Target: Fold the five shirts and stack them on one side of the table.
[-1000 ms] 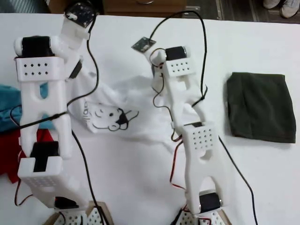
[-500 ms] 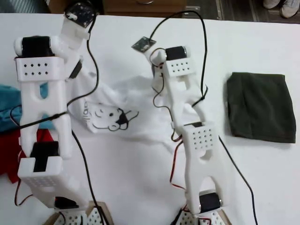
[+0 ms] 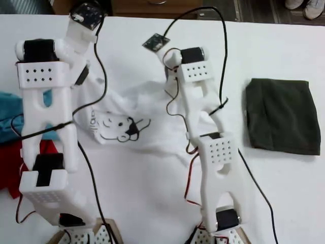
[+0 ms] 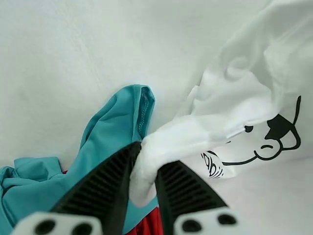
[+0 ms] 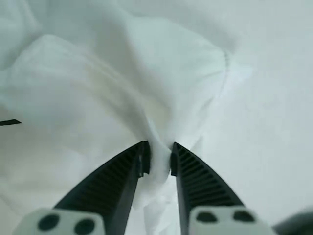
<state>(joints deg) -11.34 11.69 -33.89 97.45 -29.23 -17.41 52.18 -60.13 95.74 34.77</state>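
A crumpled white shirt (image 3: 134,119) with a black cartoon print lies in the middle of the table between the two arms. My left gripper (image 4: 145,166) is shut on a bunched edge of this white shirt (image 4: 244,98), next to a teal shirt (image 4: 112,132). My right gripper (image 5: 160,156) is shut on a fold of the same white shirt (image 5: 107,88). A dark green folded shirt (image 3: 284,116) lies flat at the right side. The teal shirt (image 3: 7,124) and a red shirt (image 3: 12,170) lie heaped at the left edge.
Black and red cables (image 3: 99,66) trail over the arms and across the white shirt. The table (image 3: 152,193) is white. A wooden cabinet (image 3: 152,7) stands past the far edge.
The right arm's wrist has shifted slightly toward the far side of the table, lifting the white shirt's fold a little. The left arm has kept still.
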